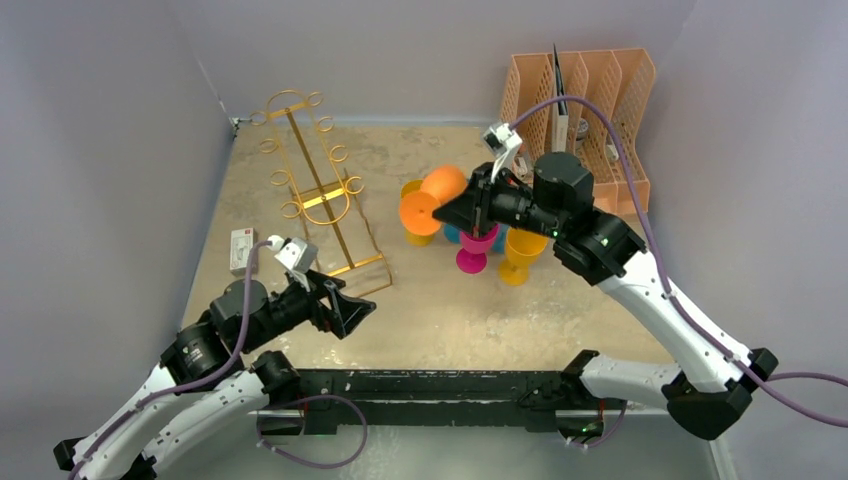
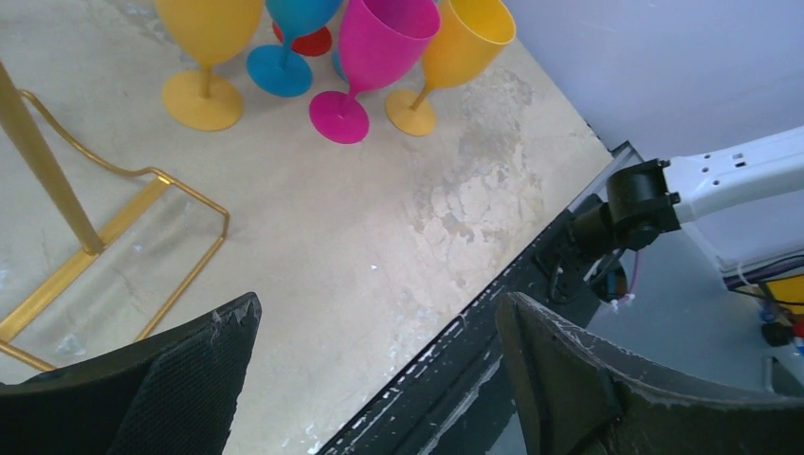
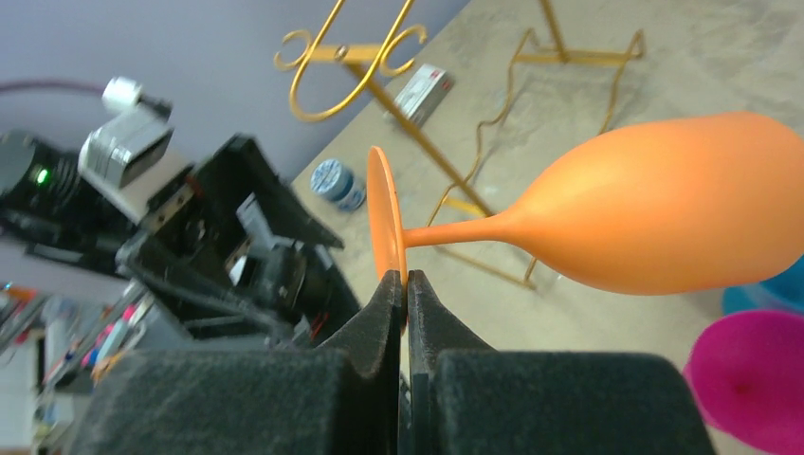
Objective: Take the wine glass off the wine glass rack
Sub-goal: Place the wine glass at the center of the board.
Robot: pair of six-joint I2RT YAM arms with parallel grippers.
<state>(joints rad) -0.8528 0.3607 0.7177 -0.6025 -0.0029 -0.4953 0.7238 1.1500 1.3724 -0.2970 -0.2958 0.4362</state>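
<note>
The orange wine glass (image 1: 443,186) hangs sideways in the air above the cluster of glasses, well right of the rack. My right gripper (image 1: 441,213) is shut on the rim of its round foot. In the right wrist view the right gripper (image 3: 406,280) pinches the foot's edge and the wine glass's bowl (image 3: 664,218) points right. The gold wine glass rack (image 1: 310,190) stands at the back left, and no glass shows on its hooks. My left gripper (image 1: 362,310) is open and empty near the table's front edge, beside the wine glass rack's base (image 2: 104,237).
Yellow (image 1: 520,250), magenta (image 1: 475,245) and blue glasses stand on the table under the right gripper. A peach file organiser (image 1: 590,100) sits at the back right. A small white box (image 1: 240,250) lies left of the rack. Walls close in on both sides.
</note>
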